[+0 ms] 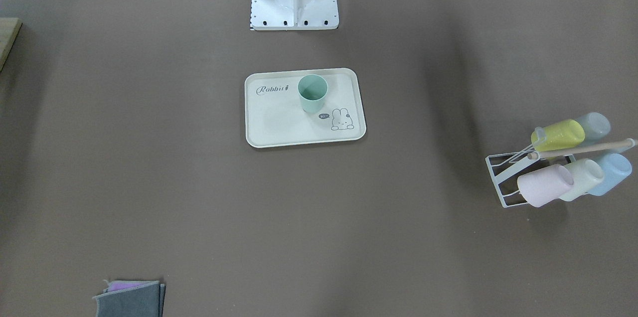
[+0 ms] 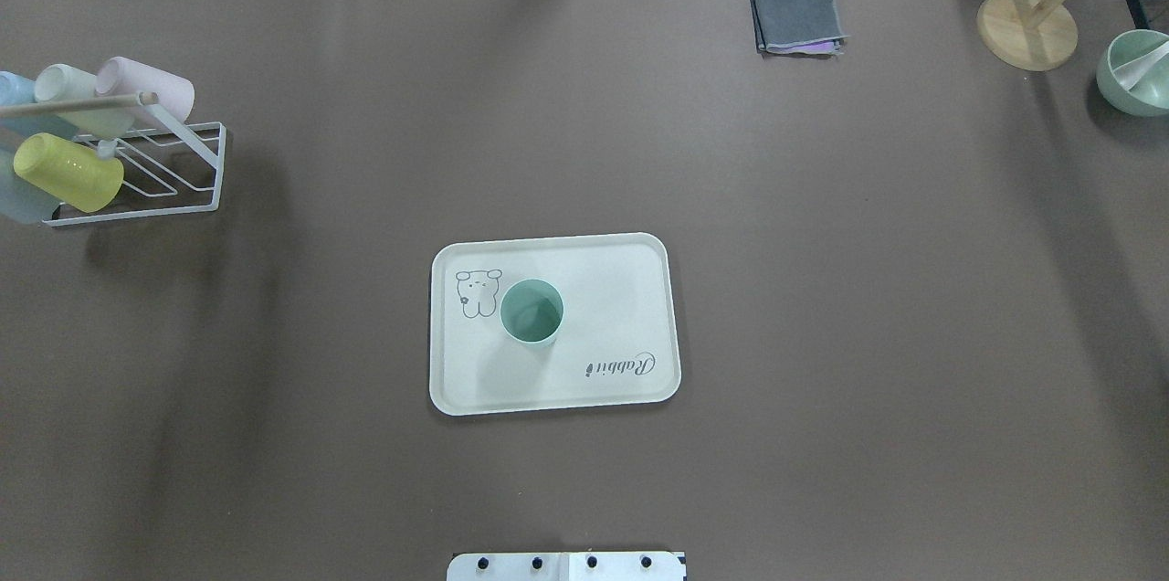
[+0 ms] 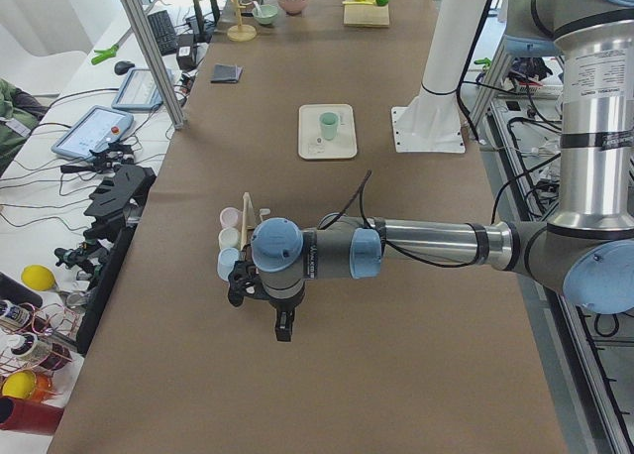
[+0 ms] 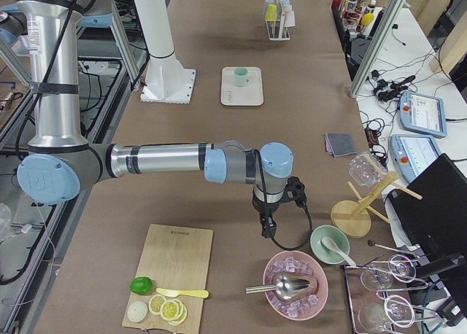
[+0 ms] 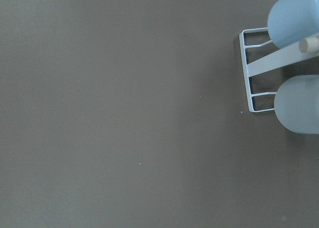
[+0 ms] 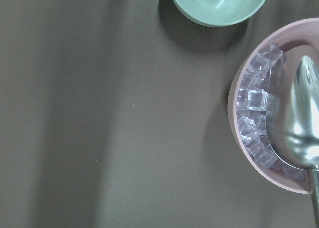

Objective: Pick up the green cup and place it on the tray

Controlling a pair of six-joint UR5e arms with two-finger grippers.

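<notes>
Left gripper (image 3: 283,327) hangs on the near arm in the left side view, pointing down over bare brown table (image 2: 822,289), just beside a white wire cup rack (image 1: 498,177). At that range I cannot tell how far apart its fingers stand, but it has hold of nothing. The left wrist camera shows only the table, a corner of the rack and two pale blue cups.

Right gripper (image 4: 268,230) hangs the same way on the near arm in the right side view. Its opening cannot be judged either. Below it sit a round pink bowl of ice cubes (image 6: 244,138) with a metal scoop (image 6: 301,123) lying in it, and near them a mint-green bowl (image 6: 219,11).

Well apart from both grippers, the green cup (image 2: 531,312), a plain mint plastic tumbler without a handle, stands upright and mouth up on the tray (image 2: 555,239). The tray is cream rectangular plastic with rounded corners, and the cup rests between its bunny drawing and the "Rabbit" script. A folded grey cloth (image 2: 796,17) lies near the table's far edge.
</notes>
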